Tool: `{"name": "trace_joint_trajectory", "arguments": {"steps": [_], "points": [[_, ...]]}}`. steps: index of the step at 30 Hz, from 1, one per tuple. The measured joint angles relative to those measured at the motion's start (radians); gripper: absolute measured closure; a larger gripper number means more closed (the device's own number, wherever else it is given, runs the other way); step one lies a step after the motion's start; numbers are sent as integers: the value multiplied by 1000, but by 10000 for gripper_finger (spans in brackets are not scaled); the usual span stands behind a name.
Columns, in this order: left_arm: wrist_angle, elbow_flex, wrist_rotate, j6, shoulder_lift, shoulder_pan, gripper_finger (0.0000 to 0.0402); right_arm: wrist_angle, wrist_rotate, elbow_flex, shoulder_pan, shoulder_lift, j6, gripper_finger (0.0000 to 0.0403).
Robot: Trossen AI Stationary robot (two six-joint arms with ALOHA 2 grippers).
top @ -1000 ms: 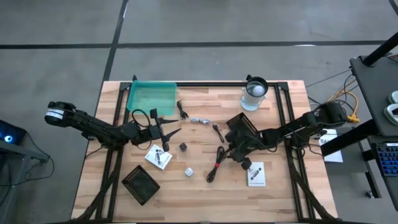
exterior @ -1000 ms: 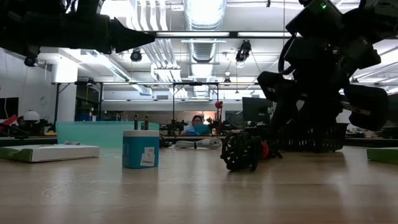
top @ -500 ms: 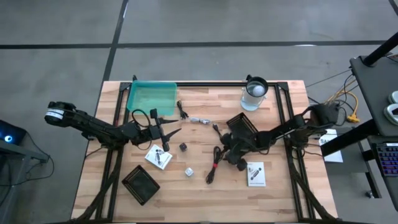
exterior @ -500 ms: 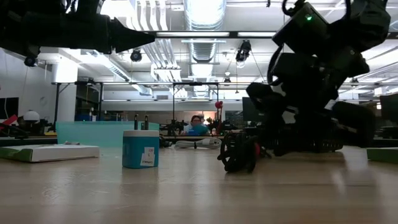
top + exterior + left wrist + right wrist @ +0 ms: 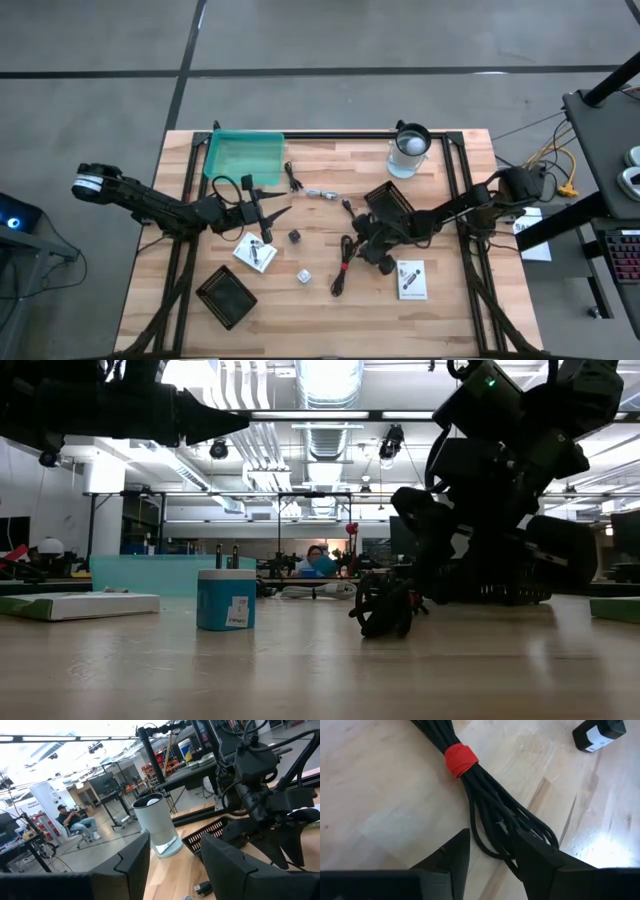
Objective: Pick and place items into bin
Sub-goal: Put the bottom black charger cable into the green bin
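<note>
A black cable bundle tied with a red band [image 5: 460, 759] lies flat on the wood, right of the table's middle [image 5: 346, 264]. My right gripper [image 5: 491, 835] is open and low over the bundle's looped end [image 5: 492, 827], with one finger on each side of it [image 5: 420, 585]. My left gripper [image 5: 268, 214] is open and held above the table's left half, over a white packet [image 5: 255, 254]. The teal bin [image 5: 243, 157] stands at the far left. A dark cube [image 5: 295, 236], a white cube [image 5: 303, 276] and a second packet [image 5: 412, 280] lie loose. My right gripper comes at the bundle's looped end [image 5: 520, 827] slanting down from the table's right, its fingers astride the strands. One finger [image 5: 532, 852] overlaps the loops in the wrist view. Whether it touches them I cannot tell. The bundle lies flat on the table.
A whitish cup with a white ball [image 5: 410, 150] stands at the far edge. One black mesh basket [image 5: 390, 199] sits just behind my right gripper and another [image 5: 226, 297] at the near left. Thin black cables [image 5: 293, 178] and a small connector [image 5: 320, 194] lie mid-table.
My right gripper has moved toward the table's left and down, from beside the mesh basket to the looped end of the black-and-red cable bundle. The bundle has shifted slightly toward the table's left.
</note>
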Motion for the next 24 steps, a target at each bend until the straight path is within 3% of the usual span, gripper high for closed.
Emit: {"name": "trace_joint_trajectory", "arguments": {"steps": [15, 21, 24], "points": [[0, 0, -1, 0, 0, 0, 242, 73, -6, 0, 0, 0, -18, 284], [0, 0, -1, 1, 0, 0, 242, 143, -161, 0, 0, 24, -78, 284], [0, 0, -1, 0, 0, 0, 242, 172, -180, 0, 1, 54, -119, 284]]}}
